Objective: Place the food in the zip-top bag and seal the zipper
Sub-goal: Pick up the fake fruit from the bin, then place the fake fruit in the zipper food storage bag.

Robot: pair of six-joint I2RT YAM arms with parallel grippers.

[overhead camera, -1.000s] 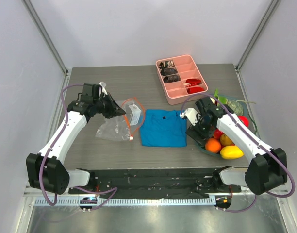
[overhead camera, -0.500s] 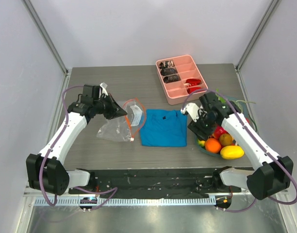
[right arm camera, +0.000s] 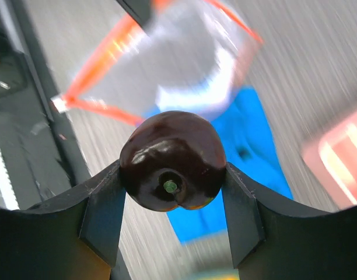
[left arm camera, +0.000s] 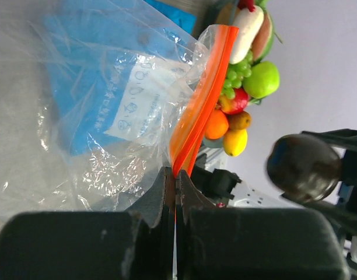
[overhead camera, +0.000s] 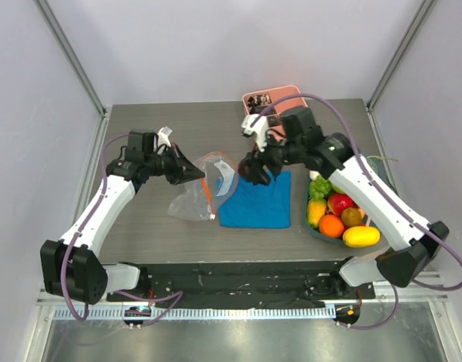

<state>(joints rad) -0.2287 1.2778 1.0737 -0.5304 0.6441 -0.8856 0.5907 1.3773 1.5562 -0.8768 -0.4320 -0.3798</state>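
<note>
My left gripper (overhead camera: 192,175) is shut on the orange-red zipper (left arm camera: 205,99) of the clear zip-top bag (overhead camera: 195,200) and holds that edge up off the table. The bag's mouth (right arm camera: 184,70) gapes open toward the right arm. My right gripper (overhead camera: 254,170) hangs over the blue cloth's left end, just right of the mouth. It is shut on a glossy dark-purple round fruit (right arm camera: 172,160), stem end toward the camera. More food (overhead camera: 338,215), green, red, orange and yellow pieces, lies heaped in a bowl at the right.
A folded blue cloth (overhead camera: 255,200) lies between the bag and the dark bowl (overhead camera: 314,228). The pink divided tray (overhead camera: 272,96) sits at the back, mostly hidden behind the right arm. Grey walls close in the table on the left, back and right.
The right arm left the bowl and swung left over the cloth to the bag's mouth, carrying the dark fruit. The left gripper shifted slightly right, pulling the bag's mouth wider.
</note>
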